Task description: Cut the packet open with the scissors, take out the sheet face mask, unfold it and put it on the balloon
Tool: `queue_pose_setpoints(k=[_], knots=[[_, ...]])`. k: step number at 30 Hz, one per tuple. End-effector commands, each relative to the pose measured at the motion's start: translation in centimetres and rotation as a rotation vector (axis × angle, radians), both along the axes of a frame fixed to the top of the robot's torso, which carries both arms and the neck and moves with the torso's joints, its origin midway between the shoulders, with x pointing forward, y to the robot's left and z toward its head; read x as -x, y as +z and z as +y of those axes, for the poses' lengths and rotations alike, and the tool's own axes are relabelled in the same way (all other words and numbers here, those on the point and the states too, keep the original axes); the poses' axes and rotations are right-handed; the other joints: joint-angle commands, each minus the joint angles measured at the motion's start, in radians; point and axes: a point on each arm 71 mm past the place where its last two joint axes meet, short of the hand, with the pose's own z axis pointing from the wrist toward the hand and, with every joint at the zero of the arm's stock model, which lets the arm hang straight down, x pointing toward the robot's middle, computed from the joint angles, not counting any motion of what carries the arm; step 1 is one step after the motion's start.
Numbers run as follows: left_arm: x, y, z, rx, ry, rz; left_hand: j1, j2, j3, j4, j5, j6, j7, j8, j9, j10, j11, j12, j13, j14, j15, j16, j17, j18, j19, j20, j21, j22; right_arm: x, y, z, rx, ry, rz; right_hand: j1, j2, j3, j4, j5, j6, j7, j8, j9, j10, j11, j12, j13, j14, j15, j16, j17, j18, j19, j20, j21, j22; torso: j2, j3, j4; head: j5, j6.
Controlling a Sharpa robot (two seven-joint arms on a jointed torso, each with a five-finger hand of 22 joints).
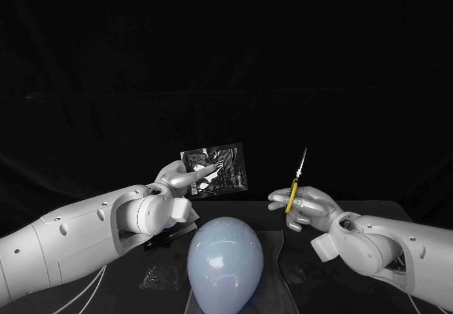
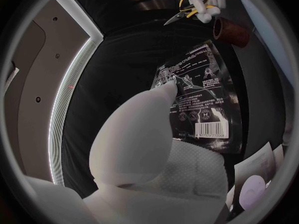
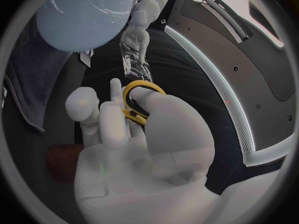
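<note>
The black table [image 1: 382, 208] carries a pale blue balloon [image 1: 224, 265] lying lengthwise near its front middle, with a dark cloth [image 3: 28, 84] spread beneath it. Just beside the balloon, on the robot's left, lies a small crumpled clear scrap [image 1: 151, 278] — directly on the tabletop.

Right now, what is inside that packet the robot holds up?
Only its printed outside shows; the packet, pinched by the left hand, looks uncut, so whatever is inside is covered.

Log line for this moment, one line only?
left hand: holds packet up | right hand: holds scissors | scissors: apart from packet | balloon: bare
</note>
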Motion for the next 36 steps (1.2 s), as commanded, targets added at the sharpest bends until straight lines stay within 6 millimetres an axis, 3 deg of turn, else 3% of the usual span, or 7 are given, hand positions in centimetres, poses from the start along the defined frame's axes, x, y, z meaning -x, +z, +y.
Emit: queue_pose_setpoints(k=[1,10,22,23,26,31,36], knots=[[-0.1,0.2,-0.3,0.057,0.006,-0.025,-0.009,-0.001,0.007,0.0,0.003,-0.001,-0.002,0.006,0.093,0.008,0.001,-0.002,0.0,0.008,0.0,-0.006,0.002,0.011,0.006,-0.001,-0.003,0.001,1.2,-1.0,0.7,0.055,0.105,0.046,-0.001,0.032,0.0,0.007,-0.003,0.003,-0.013,0.01,0.008,0.283,-0.093,0.025,0.025,0.014,-0.013,0.005,0.001,0.005,0.002,-0.013,0.006,0.003,-0.002,0.0008,-0.0001,-0.006,-0.001],[-0.3,-1.3,-1.2,0.09,0.012,0.007,-0.024,-0.004,0.023,-0.011,0.003,-0.003,-0.002,0.008,0.1,0.009,0.001,-0.002,0.0,0.01,0.0,-0.007,0.005,0.011,0.008,-0.002,-0.003,0.001,3.6,-3.4,1.7,0.17,0.187,0.111,-0.007,0.049,-0.002,0.008,-0.004,-0.039,-0.023,0.078,0.1,0.235,-0.104,0.171,0.246,0.018,-0.023,0.008,0.002,0.002,0.008,-0.025,0.01,0.011,-0.007,0.0043,-0.0055,-0.019,-0.008],[-0.3,-1.7,-1.8,0.103,0.002,0.022,-0.039,-0.006,0.039,-0.025,0.003,-0.006,-0.001,0.01,0.107,0.009,0.001,-0.003,0.0,0.01,0.0,-0.009,0.008,0.011,0.009,-0.002,-0.003,0.0,5.2,-4.4,2.2,0.2,0.275,0.166,-0.006,0.041,0.003,0.003,-0.004,-0.053,-0.019,0.086,0.114,0.179,-0.099,0.16,0.279,0.016,-0.019,0.002,-0.007,0.002,0.008,-0.022,0.007,0.011,-0.007,0.0046,-0.004,-0.045,-0.038],[-0.2,-1.7,-1.8,0.103,0.0,0.023,-0.039,-0.006,0.039,-0.025,0.003,-0.006,-0.001,0.01,0.107,0.009,0.001,-0.003,0.0,0.01,0.0,-0.009,0.008,0.011,0.009,-0.002,-0.003,0.0,5.2,-4.4,2.2,0.198,0.281,0.166,-0.004,0.035,0.003,-0.003,-0.004,-0.052,-0.02,0.087,0.114,0.18,-0.1,0.16,0.28,0.015,-0.019,0.002,-0.008,0.002,0.008,-0.022,0.007,0.012,-0.007,0.0045,-0.0042,-0.047,-0.041],[-0.1,-1.7,-1.9,0.104,-0.004,0.025,-0.04,-0.007,0.041,-0.026,0.003,-0.006,-0.001,0.01,0.108,0.009,0.001,-0.003,0.0,0.01,0.0,-0.009,0.009,0.011,0.009,-0.002,-0.003,0.0,5.4,-4.4,2.1,0.191,0.29,0.164,-0.018,-0.032,-0.032,-0.018,-0.004,-0.039,-0.028,0.096,0.12,0.194,-0.106,0.165,0.288,0.016,-0.023,0.003,-0.006,0.002,0.01,-0.023,0.01,0.014,-0.007,0.0048,-0.0047,-0.05,-0.048],[-0.1,-1.7,-1.9,0.103,-0.007,0.028,-0.044,-0.007,0.046,-0.03,0.003,-0.007,-0.001,0.01,0.11,0.009,0.002,-0.003,0.0,0.01,0.0,-0.01,0.01,0.011,0.009,-0.002,-0.004,0.0,5.4,-4.3,1.7,0.165,0.288,0.167,-0.075,-0.131,-0.108,0.006,-0.004,-0.012,-0.039,0.097,0.115,0.217,-0.117,0.179,0.309,0.019,-0.031,0.009,0.002,0.0,0.018,-0.03,0.024,0.025,-0.007,0.0048,-0.0049,-0.051,-0.055],[0.0,-1.7,-1.8,0.101,-0.008,0.031,-0.049,-0.008,0.052,-0.035,0.003,-0.008,0.0,0.011,0.113,0.008,0.002,-0.003,0.0,0.009,0.001,-0.011,0.011,0.01,0.008,-0.002,-0.004,0.0,5.4,-4.2,0.9,0.152,0.268,0.176,-0.099,-0.179,-0.151,0.029,0.0,0.02,-0.051,0.097,0.108,0.236,-0.129,0.23,0.378,0.026,-0.041,0.027,0.024,-0.005,0.033,-0.038,0.049,0.043,-0.006,0.0052,-0.0055,-0.055,-0.06]])
